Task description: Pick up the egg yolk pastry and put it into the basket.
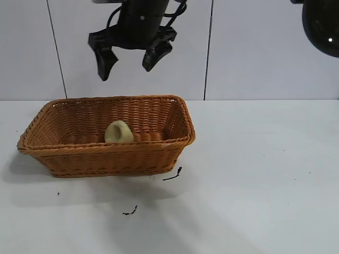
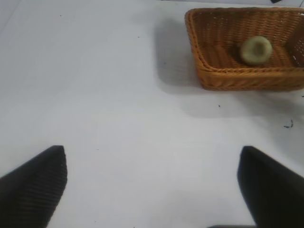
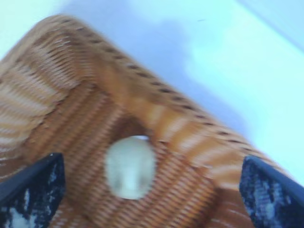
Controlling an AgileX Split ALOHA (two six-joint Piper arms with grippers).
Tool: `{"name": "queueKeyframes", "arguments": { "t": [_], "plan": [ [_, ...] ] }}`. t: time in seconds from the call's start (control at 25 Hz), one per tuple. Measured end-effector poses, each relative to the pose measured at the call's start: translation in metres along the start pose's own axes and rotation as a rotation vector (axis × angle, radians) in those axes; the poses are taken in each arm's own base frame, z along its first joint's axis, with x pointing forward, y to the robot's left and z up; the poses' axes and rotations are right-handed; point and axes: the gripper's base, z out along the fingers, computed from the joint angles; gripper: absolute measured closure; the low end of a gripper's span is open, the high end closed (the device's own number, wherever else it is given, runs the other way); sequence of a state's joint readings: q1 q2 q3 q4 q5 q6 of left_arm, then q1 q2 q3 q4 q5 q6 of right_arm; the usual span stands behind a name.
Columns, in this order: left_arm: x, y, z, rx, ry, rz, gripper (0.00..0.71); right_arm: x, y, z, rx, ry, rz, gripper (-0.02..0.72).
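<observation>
on the white table (image 1: 254, 185) the basket (image 1: 106, 147) sits toward the left edge, its flared walls high enough to keep whatever lands inside from rolling out. the right gripper (image 1: 126, 71) hangs just above it with its jaws spread wide and nothing between them, which suggests the drop is done, while the left gripper (image 2: 152, 190) is parked well apart over bare table, also spread and empty. the egg yolk pastry (image 1: 119, 132) rests on the basket floor, tipped up near the back wall.
</observation>
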State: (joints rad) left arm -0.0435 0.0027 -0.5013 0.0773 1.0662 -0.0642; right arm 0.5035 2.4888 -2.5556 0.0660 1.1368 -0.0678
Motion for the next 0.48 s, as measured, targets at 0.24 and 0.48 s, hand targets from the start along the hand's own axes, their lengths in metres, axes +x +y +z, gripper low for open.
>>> {"name": "queueKeyframes", "arguments": {
  "t": [0.24,0.48],
  "plan": [
    [0.000,0.000,0.000,0.000,0.000,0.000,0.014,0.019,-0.111,-0.012,0.113,0.053,0.175,0.010],
    [0.000,0.000,0.000,0.000,0.000,0.000,0.014,0.053,-0.218,-0.039,0.232,0.061,0.361,0.010]
  ]
}}
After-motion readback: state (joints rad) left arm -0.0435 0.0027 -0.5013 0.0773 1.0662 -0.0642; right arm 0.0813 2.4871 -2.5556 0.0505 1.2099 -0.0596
